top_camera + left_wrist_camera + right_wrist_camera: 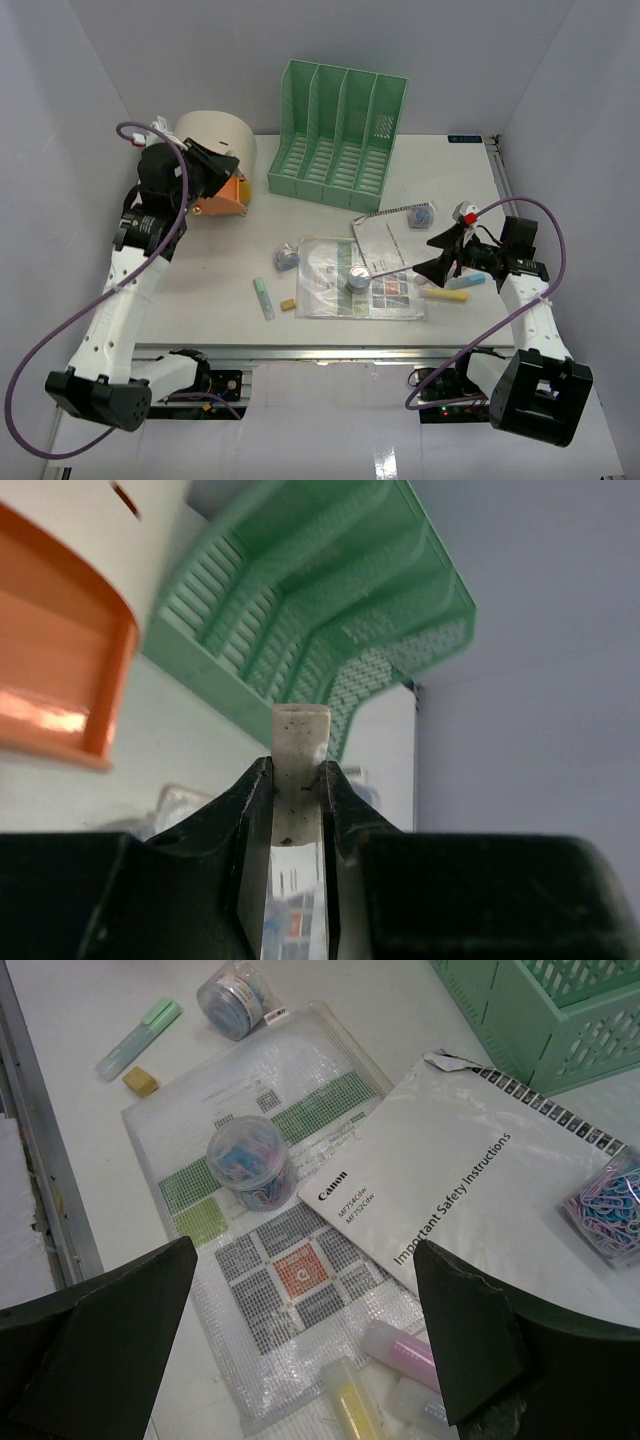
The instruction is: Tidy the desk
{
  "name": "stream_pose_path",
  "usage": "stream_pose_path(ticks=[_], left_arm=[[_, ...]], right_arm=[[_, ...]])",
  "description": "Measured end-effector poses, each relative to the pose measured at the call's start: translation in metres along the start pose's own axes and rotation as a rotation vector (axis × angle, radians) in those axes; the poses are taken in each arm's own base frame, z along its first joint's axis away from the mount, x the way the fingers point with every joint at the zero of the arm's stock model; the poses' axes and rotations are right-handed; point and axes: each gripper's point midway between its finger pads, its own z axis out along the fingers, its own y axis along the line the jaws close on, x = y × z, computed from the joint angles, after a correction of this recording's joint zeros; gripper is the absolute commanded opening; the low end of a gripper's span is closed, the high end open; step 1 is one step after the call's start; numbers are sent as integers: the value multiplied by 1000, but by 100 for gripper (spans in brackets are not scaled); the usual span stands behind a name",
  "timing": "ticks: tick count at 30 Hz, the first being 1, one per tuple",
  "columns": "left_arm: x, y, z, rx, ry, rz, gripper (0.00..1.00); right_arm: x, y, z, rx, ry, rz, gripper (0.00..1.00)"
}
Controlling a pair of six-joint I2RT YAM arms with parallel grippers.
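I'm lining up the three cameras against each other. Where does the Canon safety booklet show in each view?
Top external: the booklet lies right of centre, in front of the green file rack.
Left wrist: the booklet is partly hidden behind the gripper; the green file rack fills the upper middle.
Right wrist: the booklet lies centre right, and the green file rack is in the top right corner.
Shared landmark: the green file rack.

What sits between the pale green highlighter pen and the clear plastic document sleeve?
A small tan rectangular eraser lies between the pale green highlighter pen and the clear plastic document sleeve; top and right wrist views show it.
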Motion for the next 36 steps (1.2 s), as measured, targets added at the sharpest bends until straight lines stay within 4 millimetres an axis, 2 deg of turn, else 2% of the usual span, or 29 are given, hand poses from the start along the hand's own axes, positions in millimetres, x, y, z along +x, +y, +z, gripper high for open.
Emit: stream_pose_path(ticks=[2, 3, 5, 7, 8, 10, 12, 13, 15, 17, 22, 25, 28, 31, 33, 36], left_arm=[[-25, 7, 20, -72, -45, -27, 0], [-34, 18, 31, -116, -58, -43, 0], [-43, 50, 51, -218, -63, -73, 0], [-42, 85, 63, -322, -41, -96, 0], [-40, 102, 68, -372, -29, -108, 4], [-36, 123, 72, -434, -5, -120, 19], [-31, 132, 73, -465, 11, -122, 44], [-30, 134, 73, -473, 16, -121, 52], [-30, 134, 73, -475, 19, -118, 64], [-30, 133, 73, -471, 18, -111, 70], [-36, 128, 73, -452, 8, -82, 72], [-43, 120, 71, -421, -6, -43, 73], [-49, 106, 65, -344, -16, 32, 76], [-48, 85, 44, -218, -22, 138, 83], [-43, 69, 21, -112, -37, 222, 86], [-34, 47, -23, 35, -85, 342, 88]], right_arm=[[0, 0, 0, 0, 0, 0, 96], [0, 0, 0, 0, 0, 1, 96], [0, 0, 0, 0, 0, 1, 96], [0, 0, 0, 0, 0, 1, 96], [0, 0, 0, 0, 0, 1, 96], [0, 0, 0, 0, 0, 1, 96], [0, 0, 0, 0, 0, 2, 95], [0, 0, 0, 1, 0, 1, 95], [0, 0, 0, 1, 1, 1, 95], [1, 0, 0, 2, 2, 0, 93], [7, 2, 0, -2, 24, -21, 92], [13, 9, 8, -29, 61, -45, 92], [21, 32, 28, -121, 134, -98, 92], [26, 75, 59, -296, 234, -214, 92], [26, 101, 75, -410, 279, -317, 91], [31, 135, 98, -568, 329, -477, 91]])
